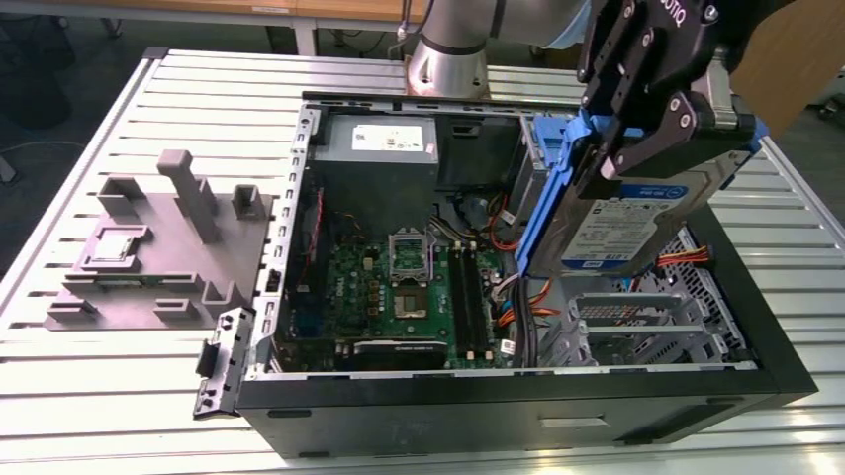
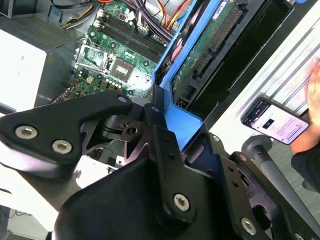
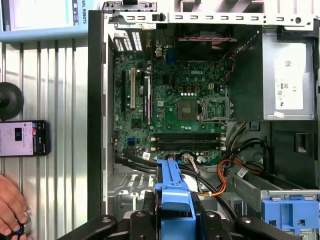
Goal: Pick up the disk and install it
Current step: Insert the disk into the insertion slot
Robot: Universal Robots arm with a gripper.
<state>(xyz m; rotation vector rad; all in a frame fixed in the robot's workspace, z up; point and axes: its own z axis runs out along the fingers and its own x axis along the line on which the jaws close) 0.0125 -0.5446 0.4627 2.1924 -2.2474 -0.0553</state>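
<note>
My gripper (image 1: 631, 148) is shut on the disk (image 1: 631, 220), a silver drive with a white-and-blue label in a blue carrier. It holds the disk tilted, nearly on edge, in the air over the right part of the open computer case (image 1: 528, 396) in the exterior view. The disk hangs above the metal drive bay (image 1: 643, 322) without touching it. In the second wrist view the black fingers (image 2: 159, 131) clamp the blue carrier (image 2: 181, 125), and the disk's green circuit side (image 2: 207, 47) runs away from them. In the first wrist view the carrier (image 3: 174, 197) sticks out from the gripper over the case.
The case holds a motherboard (image 1: 403, 287), a power supply (image 1: 383, 143) and orange cables (image 3: 225, 172). A blue bracket (image 3: 290, 212) sits on the bay. A grey holder block (image 1: 158, 247) stands on the slatted table at the exterior view's left. A phone (image 3: 22, 138) and a hand (image 3: 10, 212) lie beside the case.
</note>
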